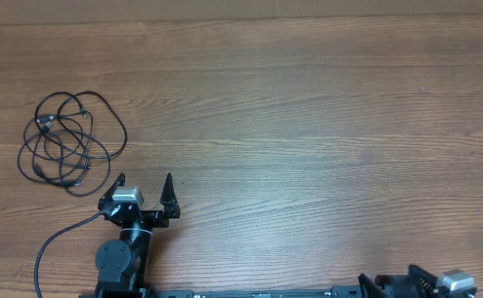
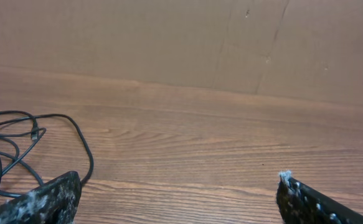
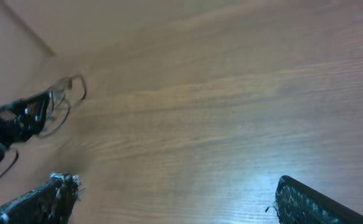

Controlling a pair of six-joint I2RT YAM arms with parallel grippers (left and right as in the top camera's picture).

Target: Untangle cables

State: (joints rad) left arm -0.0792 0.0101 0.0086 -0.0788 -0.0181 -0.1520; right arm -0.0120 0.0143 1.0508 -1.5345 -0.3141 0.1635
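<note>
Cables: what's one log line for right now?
cables: tangled, untouched | left claw: open, near cables, empty | right claw: open, far away, empty

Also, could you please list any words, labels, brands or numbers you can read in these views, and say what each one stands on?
None: no readable text shows in any view.
The wooden table, the tangled cables and the cardboard backdrop carry no print.
The silver block behind the left gripper looks blank; any marking on it is too small to read.
</note>
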